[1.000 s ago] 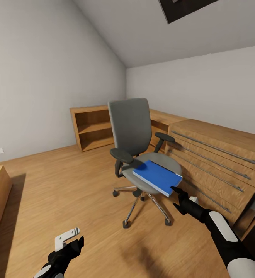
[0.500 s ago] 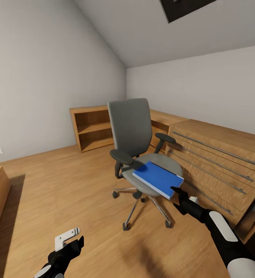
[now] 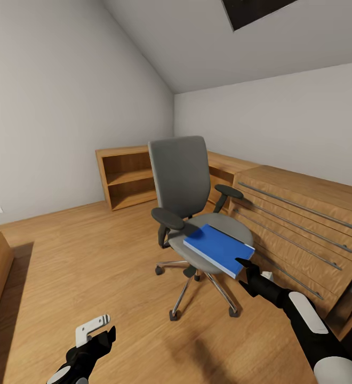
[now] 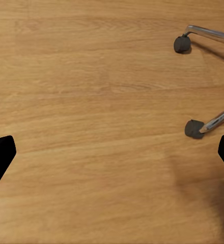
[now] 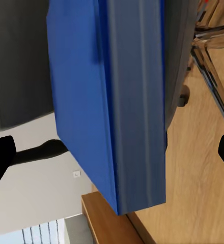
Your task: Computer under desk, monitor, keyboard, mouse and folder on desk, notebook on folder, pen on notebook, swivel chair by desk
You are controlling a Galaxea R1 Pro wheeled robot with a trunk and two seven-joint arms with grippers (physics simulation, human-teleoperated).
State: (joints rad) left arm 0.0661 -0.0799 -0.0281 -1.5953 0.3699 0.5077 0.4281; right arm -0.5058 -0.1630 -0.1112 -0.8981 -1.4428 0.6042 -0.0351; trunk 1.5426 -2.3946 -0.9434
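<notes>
Blue folder [image 3: 218, 248] lies flat on seat of swivel chair [image 3: 182, 181], frame centre, front corner overhanging the seat edge. Right gripper [image 3: 245, 273] at lower right, fingers spread, just beside the folder's near corner, not gripping it. Left gripper [image 3: 97, 332] low at lower left over wood floor [image 3: 90, 266], fingers wide apart, holding nothing. Low wood cabinets [image 3: 298, 224] right of the chair.

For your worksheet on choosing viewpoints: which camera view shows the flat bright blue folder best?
The head view: the flat bright blue folder lies whole on the grey swivel chair's seat, the right gripper at its near corner. The right wrist view shows its cover and page edge close up, cropped.
</notes>
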